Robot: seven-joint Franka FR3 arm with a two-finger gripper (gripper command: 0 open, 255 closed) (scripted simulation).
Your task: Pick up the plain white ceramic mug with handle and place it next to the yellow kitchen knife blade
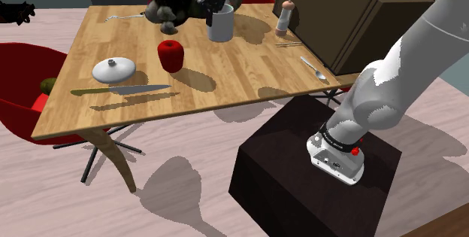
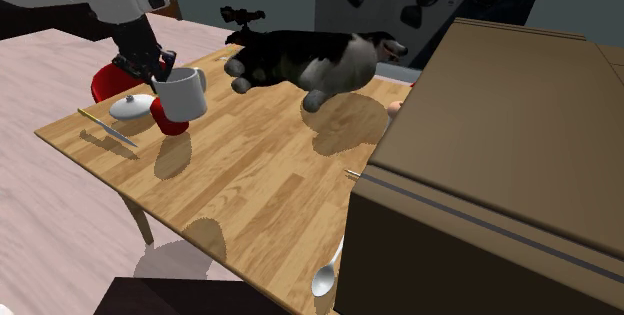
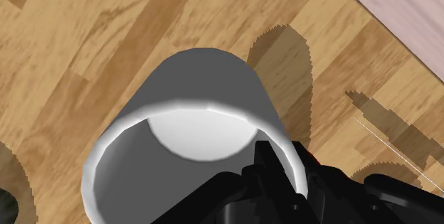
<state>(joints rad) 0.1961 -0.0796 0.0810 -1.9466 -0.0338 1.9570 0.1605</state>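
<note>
Mug (image 2: 184, 96) hung aloft, rim pinched by gripper (image 2: 157, 79); knife (image 1: 124, 89) lay eight o'clock from it, shoulder view; placing not yet done.

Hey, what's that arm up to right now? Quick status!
Gripper shut on mug rim. Mug in the air above table, well away from knife. Red fruit and lid lie along the way.

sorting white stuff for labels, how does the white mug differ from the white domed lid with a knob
The plain white cylindrical mug is tall and open-topped; the white domed lid is low with a knob. The mug is clasped by the black tool, apparently aloft; the lid rests on the wooden table beside the yellow-handled knife. Both are white.
</note>
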